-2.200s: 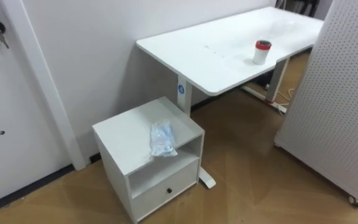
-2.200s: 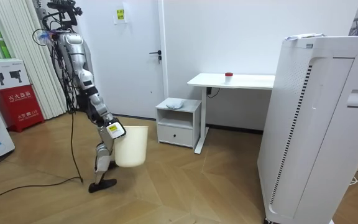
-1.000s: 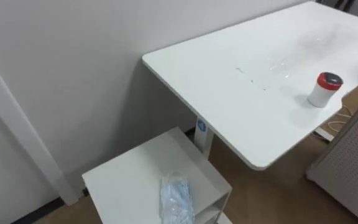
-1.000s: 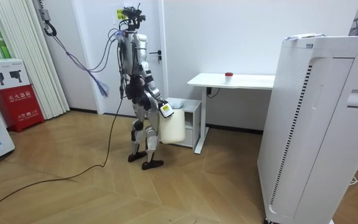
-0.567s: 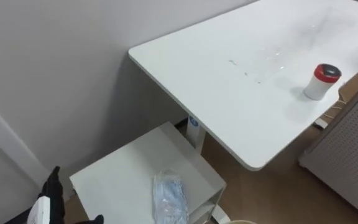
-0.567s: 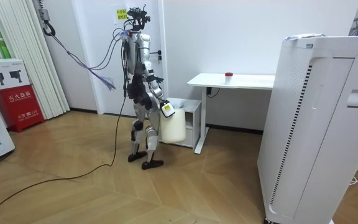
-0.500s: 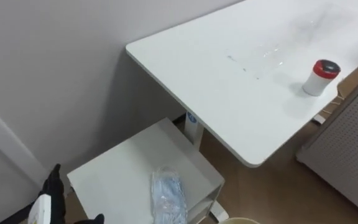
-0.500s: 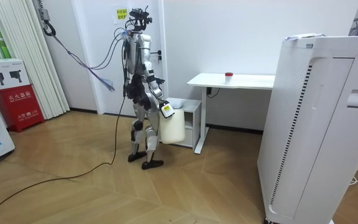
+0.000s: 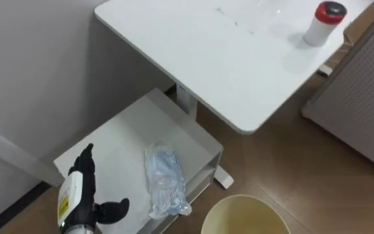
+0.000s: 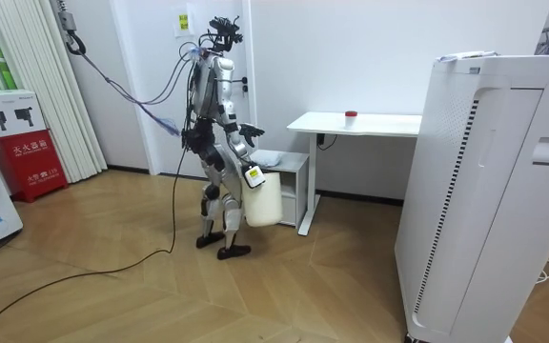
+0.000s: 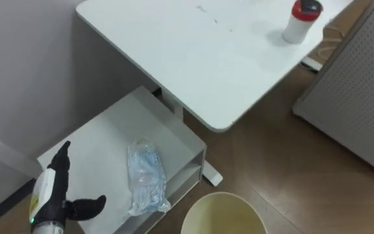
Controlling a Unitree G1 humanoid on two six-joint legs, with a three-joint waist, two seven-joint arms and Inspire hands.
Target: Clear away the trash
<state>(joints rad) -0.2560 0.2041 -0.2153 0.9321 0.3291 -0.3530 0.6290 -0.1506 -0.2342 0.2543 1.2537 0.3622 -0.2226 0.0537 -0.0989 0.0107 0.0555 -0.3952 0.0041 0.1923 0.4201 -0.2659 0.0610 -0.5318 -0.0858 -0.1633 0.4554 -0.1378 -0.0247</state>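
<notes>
Garbage packet [image 9: 164, 181] on cabinet top, just beside the spread left hand [image 9: 82, 192]

Left hand reaches in from the lower left over the top of a small white cabinet [image 9: 119, 144]. Its fingers are straight and held together, pointing away from the robot, and the thumb sticks out sideways toward the packet. It holds nothing. Whether the palm touches the cabinet top cannot be told.

The garbage is a crumpled clear plastic packet with pale blue contents. It lies flat on the cabinet top, to the right of the hand, just past the thumb tip and apart from it. Its long side runs roughly parallel to the fingers, and its near end reaches the cabinet's front edge.

Farther right of the hand, below the cabinet's front corner, is the round mouth of a cream waste bin [image 9: 245, 199]. In the room view the bin hangs at the robot's right hand [image 10: 252, 175], off the floor at thigh height; that hand's grasp cannot be told there. The robot stands upright facing the cabinet, with its left arm raised forward.

Beyond the hand, a white desk [image 9: 193, 45] stands over the cabinet's far right corner and carries a white canister with a red lid [image 9: 321, 23]. A white perforated panel [image 9: 362, 97] stands far to the right.
</notes>
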